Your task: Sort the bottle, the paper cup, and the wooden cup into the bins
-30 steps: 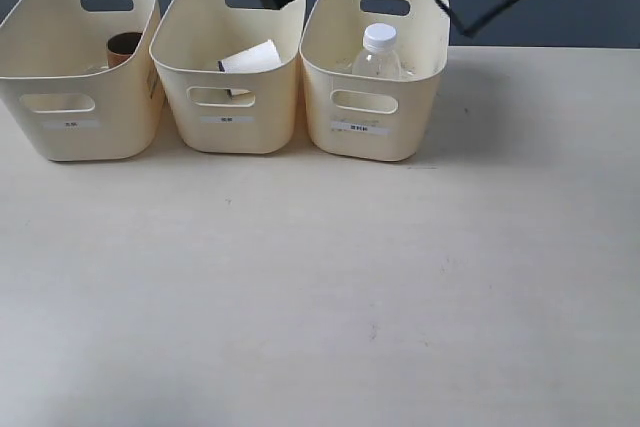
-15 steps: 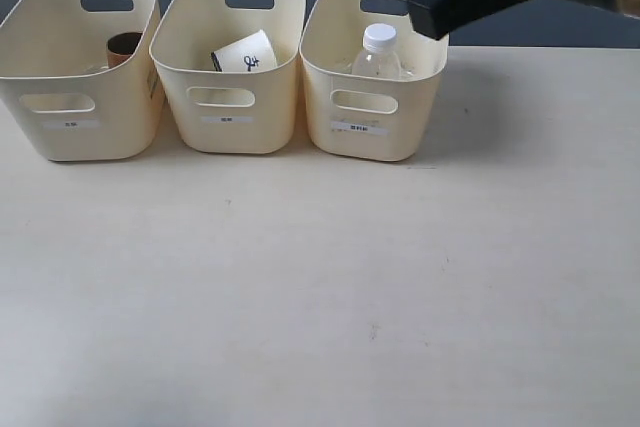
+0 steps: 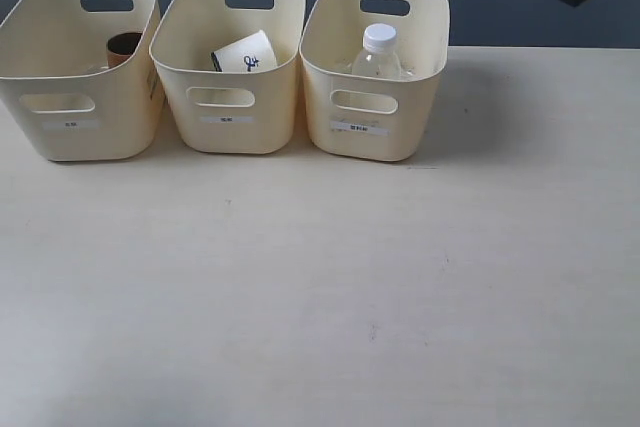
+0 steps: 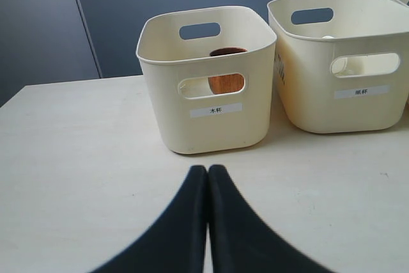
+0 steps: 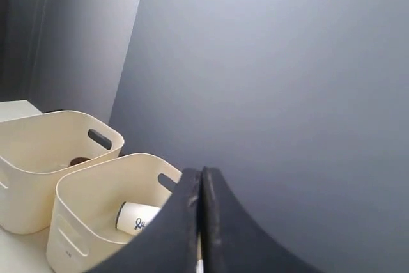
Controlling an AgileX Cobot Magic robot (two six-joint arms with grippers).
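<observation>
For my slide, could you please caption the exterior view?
Bottle, paper cup and wooden cup sorted into three bins.

I see three bins (image 3: 232,97) of smooth cream plastic with a soft sheen. The bottle (image 3: 378,55) is clear glossy plastic, white-capped. The paper cup (image 3: 245,53) is matt white; the wooden cup (image 4: 225,81) is brown-grained. The table (image 3: 400,287) is pale, matt.

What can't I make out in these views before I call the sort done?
- Wooden cup: exterior view shows only its rim; the left bin wall hides the rest.
- Bottle: lower body hidden by the right bin.
- Bin labels: too small in exterior view.
- Right gripper: mostly cut off in exterior view.
</observation>
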